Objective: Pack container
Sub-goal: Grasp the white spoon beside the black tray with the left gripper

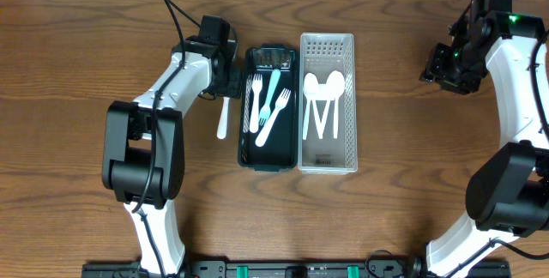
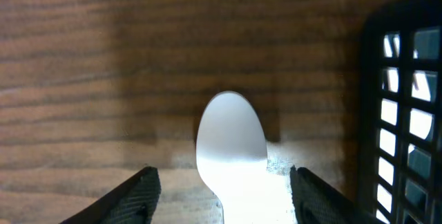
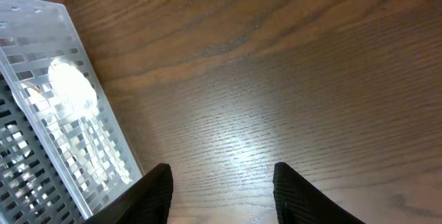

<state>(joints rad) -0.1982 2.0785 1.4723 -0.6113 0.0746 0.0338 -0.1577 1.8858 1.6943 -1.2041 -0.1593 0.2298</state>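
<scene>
Left arm [image 1: 176, 85] is being stretched forward and inward, left hand [image 2: 222, 182] being held low with fingers [image 2: 138, 196] spread wide. Right arm [image 1: 515, 72] is being extended at the far side, right hand [image 3: 221, 182] being held open too.

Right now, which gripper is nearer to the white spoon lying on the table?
Left. The left gripper is open around the spoon, beside the black basket. The right gripper hovers over bare table past the clear basket.

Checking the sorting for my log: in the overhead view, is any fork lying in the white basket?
No, the white basket holds only spoons; the forks lie in the dark basket.
</scene>
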